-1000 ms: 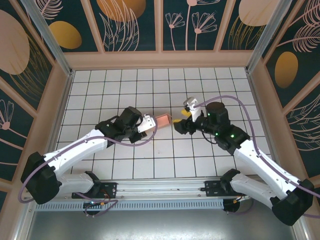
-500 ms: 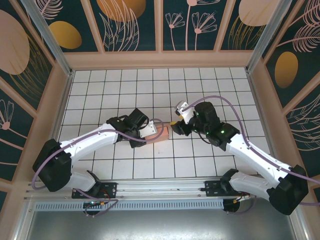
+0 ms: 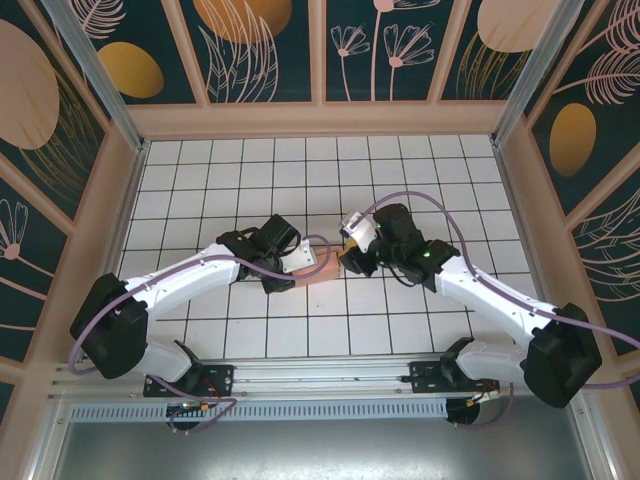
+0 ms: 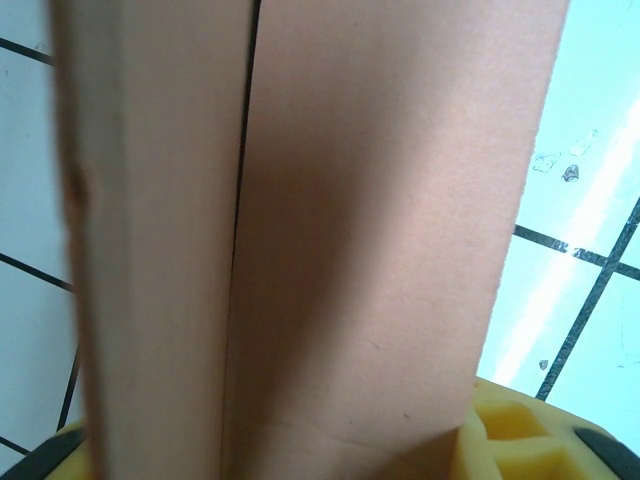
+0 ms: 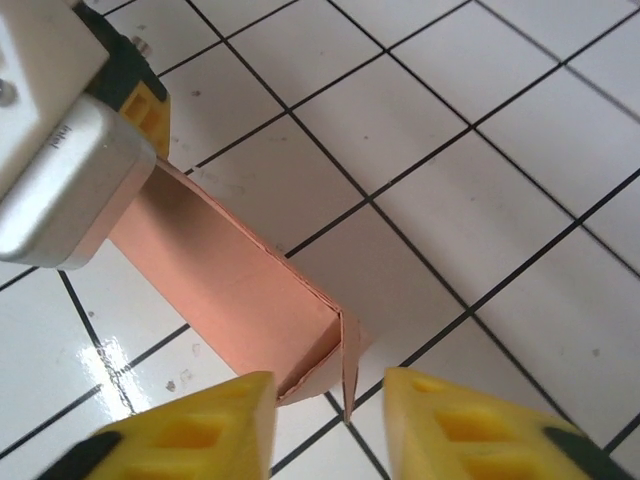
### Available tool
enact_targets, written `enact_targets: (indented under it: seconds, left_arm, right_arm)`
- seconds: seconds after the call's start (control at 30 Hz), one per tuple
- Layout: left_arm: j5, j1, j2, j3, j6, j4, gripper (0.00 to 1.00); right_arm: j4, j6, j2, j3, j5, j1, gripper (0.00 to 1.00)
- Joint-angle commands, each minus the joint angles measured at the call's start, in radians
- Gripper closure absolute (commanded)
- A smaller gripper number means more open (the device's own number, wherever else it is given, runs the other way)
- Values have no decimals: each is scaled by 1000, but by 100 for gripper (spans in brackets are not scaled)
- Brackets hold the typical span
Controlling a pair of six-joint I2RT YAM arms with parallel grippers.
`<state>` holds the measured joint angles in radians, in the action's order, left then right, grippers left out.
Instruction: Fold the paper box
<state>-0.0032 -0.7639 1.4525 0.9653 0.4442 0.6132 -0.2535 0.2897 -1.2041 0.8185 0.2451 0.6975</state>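
A white-tiled bench point(image 3: 200, 190) with dark grid lines is enclosed on the left, far and right sides by dark teal wall panels point(image 3: 270, 50). They carry orange discs and pale plant drawings, framed in light wood point(image 3: 315, 118).

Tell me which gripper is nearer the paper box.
Left. The left gripper grips the paper box at one end; the right gripper sits at the other end, jaws open, apparently not touching.
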Motion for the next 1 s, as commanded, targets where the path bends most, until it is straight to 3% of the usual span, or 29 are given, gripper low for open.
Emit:
enact_targets:
  seconds: [0.0,0.27,0.53,0.57,0.6,0.7,0.97]
  left_arm:
    - [34,6,34,1,16,7,71]
    - [36,6,35,2,16,5,71]
    - [42,5,42,30,13,1,71]
    - [43,6,43,33,12,1,71]
    - [46,6,45,34,12,1,71]
    - [51,6,48,36,9,2,71]
    - [42,6,37,28,-1,1,71]
  right_arm:
    - [-14,21,-28,47,23,4,73]
    - [-14,22,-63,56,18,4,100]
    - [-9,-7,-54,44,13,5,100]
    - [-7,-12,-53,42,9,5,99]
    - [-2,-15,-53,39,-1,5,91]
    - [4,-26,-57,36,-19,5,84]
    - [21,-38,-60,24,-39,3,83]
